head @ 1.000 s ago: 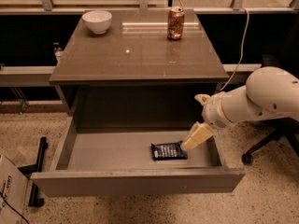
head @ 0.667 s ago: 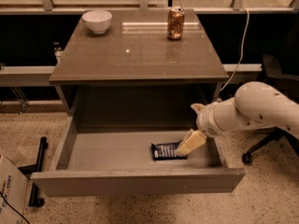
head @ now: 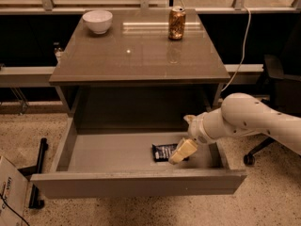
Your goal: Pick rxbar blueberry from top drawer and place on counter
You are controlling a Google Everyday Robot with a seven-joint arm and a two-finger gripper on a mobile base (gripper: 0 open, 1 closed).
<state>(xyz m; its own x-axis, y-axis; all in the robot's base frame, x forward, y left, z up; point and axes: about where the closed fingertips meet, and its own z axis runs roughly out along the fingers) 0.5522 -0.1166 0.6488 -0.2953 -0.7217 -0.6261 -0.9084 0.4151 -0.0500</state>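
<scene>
At the far left edge sits one cardboard box (head: 8, 192) on the speckled floor, with one black stand leg (head: 37, 172) just beside it. The bench (head: 136, 55) has a glossy grey-brown top that carries two things: one white bowl (head: 98, 20) at its back left corner and one copper-brown can (head: 177, 23) standing upright at the back, right of centre, well apart from the bowl. Below the top, one wide drawer (head: 113, 152) is pulled fully out, its floor bare on the left side. One dark snack bar (head: 163, 151) lies flat on the drawer floor, right of centre and near the front panel. The gripper (head: 183, 150) is down inside the drawer at the bar's right end, its pale tip overlapping the wrapper. The jaws are spread, not closed on the bar. One white arm (head: 244, 119) reaches in from the right. One pale cable (head: 241, 55) hangs behind the bench, and one dark chair (head: 280, 86) stands at the right edge.
</scene>
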